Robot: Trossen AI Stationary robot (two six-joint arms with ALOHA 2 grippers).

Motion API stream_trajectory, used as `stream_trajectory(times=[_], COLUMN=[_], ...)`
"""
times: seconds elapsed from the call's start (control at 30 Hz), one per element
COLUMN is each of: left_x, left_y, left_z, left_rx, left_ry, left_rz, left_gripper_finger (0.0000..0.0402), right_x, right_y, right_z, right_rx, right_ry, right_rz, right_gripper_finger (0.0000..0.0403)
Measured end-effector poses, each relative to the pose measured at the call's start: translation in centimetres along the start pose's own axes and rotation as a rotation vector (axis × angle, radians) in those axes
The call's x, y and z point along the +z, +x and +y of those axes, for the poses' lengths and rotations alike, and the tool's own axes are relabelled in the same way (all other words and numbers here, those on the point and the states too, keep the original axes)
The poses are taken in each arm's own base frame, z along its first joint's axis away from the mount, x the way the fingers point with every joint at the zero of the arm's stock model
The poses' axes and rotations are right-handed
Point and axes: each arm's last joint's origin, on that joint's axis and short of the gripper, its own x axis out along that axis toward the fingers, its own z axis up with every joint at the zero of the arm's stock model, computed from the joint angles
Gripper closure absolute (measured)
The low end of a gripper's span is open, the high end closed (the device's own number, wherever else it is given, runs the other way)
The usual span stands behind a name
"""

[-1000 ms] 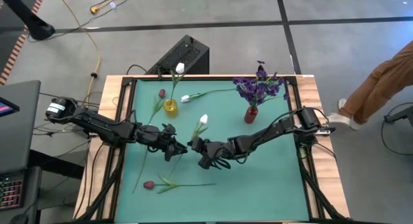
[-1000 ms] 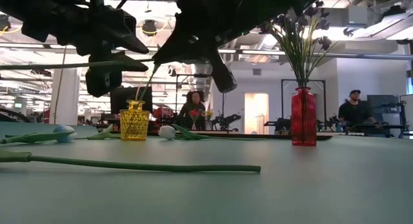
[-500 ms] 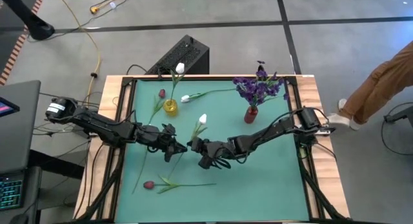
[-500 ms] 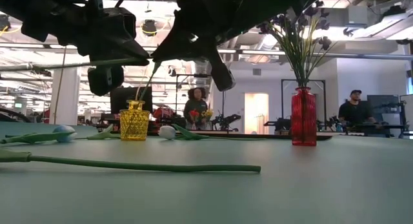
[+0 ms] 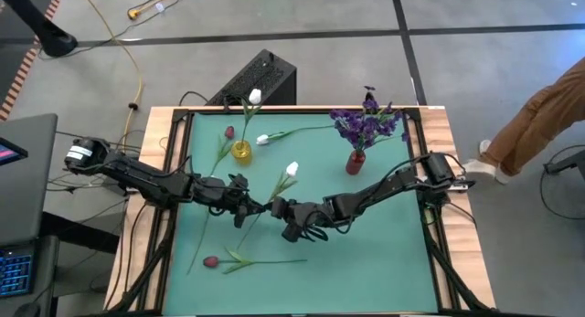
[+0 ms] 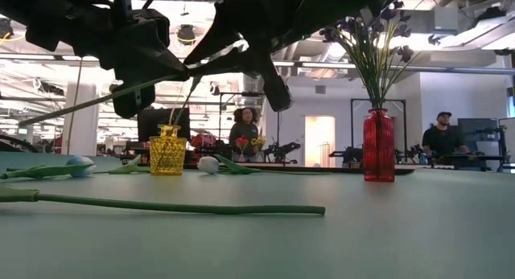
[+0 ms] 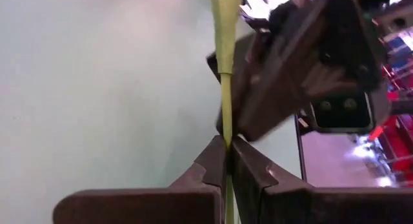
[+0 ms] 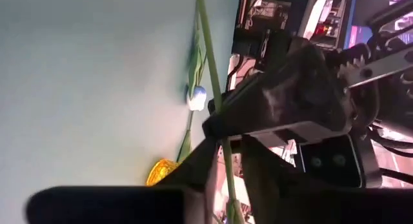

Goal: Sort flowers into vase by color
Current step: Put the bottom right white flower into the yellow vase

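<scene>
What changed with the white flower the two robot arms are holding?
The left gripper closed on the white tulip's stem. The right gripper began to open around it. The white tulip tipped slightly right. The yellow vase, red vase and other flowers stayed put.

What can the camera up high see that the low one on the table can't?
Only the high view shows the white tulip bloom on the thin green stem that the left hand grips, a black box beyond the table, and a person's tan trouser leg. Only the low view shows two people in the room behind. Both show the yellow glass vase, the red vase with the purple spray, and the right hand.
</scene>
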Motion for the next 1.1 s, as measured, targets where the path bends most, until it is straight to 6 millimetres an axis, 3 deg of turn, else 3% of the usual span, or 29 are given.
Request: stream_trajectory(times=[0.17,0.4,0.6,0.87,1.1], left_x=[0.3,1.9,4.1,6.2,7.0], left_y=[0.0,-0.5,-2.5,-7.0,-10.1], left_z=[0.2,0.6,0.1,-1.7,-1.8], left_rx=[0.019,0.02,0.009,0.04,0.325], left_ry=[-0.005,0.044,0.156,0.404,0.562], left_rz=[-0.028,-0.112,-0.264,-0.537,-0.727], left_gripper_finger=[0.0401,0.0401,0.0401,0.0401,0.0401], right_x=[1.5,4.2,5.8,6.4,5.4], right_y=[-0.8,-2.5,-3.6,-4.1,-3.4], right_z=[-0.3,-0.8,-0.4,1.0,1.3], right_rx=[-0.034,-0.092,-0.048,0.082,0.112], right_ry=[0.008,0.231,0.491,0.74,0.854], right_rz=[-0.038,-0.102,-0.139,-0.112,-0.062], right_gripper_finger=[0.023,0.0147,0.0138,0.0138,0.0138])
